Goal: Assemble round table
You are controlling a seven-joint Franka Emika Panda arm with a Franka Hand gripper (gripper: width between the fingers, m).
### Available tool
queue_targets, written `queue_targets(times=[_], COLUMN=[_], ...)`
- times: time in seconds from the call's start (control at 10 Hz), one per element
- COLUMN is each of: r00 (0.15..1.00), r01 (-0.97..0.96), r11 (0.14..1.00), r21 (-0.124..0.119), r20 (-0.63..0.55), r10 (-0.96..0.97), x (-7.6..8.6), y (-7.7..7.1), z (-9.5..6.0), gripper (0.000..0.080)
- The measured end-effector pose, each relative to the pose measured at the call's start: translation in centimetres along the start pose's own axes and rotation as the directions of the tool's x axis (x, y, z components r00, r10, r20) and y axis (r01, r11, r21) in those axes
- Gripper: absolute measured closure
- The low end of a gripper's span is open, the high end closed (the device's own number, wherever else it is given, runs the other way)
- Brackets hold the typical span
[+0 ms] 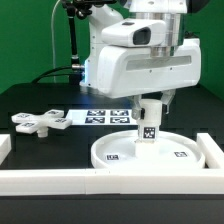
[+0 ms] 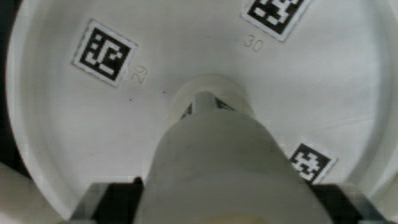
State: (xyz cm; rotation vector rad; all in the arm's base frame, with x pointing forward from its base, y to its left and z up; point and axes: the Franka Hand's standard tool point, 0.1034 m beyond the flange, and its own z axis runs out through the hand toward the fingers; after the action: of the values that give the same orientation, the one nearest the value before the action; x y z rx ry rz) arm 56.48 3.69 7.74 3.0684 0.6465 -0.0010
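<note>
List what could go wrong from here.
1. The tool holds the leg upright at the middle of the round disc. If the leg is tilted or off-centre, it may not seat.
2. Releasing too soon may topple the leg.
3. The cross base lies apart, not yet attached.

Leg (image 1: 148,123) upright on the disc (image 1: 125,150), near its centre. Cross base (image 1: 35,121) lies well off to the exterior view's left; marker board (image 1: 97,117) between the two. Wall (image 1: 50,180) runs along the disc's near side.
</note>
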Motion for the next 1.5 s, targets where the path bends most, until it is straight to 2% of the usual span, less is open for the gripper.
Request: queue_targets(times=[0.2, 0.3, 0.5, 0.9, 1.1, 1.2, 1.3, 1.5], r00=[0.954, 0.921, 0.878, 0.726, 0.51, 0.432, 0.296, 0.079], r01=[-0.299, -0.388, -0.478, -0.688, -0.858, -0.899, -0.952, -0.991], r11=[0.952, 0.918, 0.875, 0.722, 0.503, 0.422, 0.283, 0.061], r21=[0.063, 0.077, 0.077, 0.077, 0.1, 0.115, 0.117, 0.116], r20=[-0.004, 0.002, 0.01, 0.032, 0.067, 0.081, 0.107, 0.152], r10=[0.3, 0.389, 0.479, 0.687, 0.857, 0.898, 0.949, 0.985], x=[-0.21, -0.18, -0.17, -0.17, -0.25, -0.35, -0.37, -0.34], y=[0.02, -0.07, -0.1, -0.19, -0.13, 0.04, -0.21, -0.46], z=[0.18, 0.21, 0.22, 0.26, 0.33, 0.43, 0.54, 0.6], gripper=[0.0382, 0.0382, 0.0382, 0.0382, 0.0382, 0.0382, 0.0382, 0.0382])
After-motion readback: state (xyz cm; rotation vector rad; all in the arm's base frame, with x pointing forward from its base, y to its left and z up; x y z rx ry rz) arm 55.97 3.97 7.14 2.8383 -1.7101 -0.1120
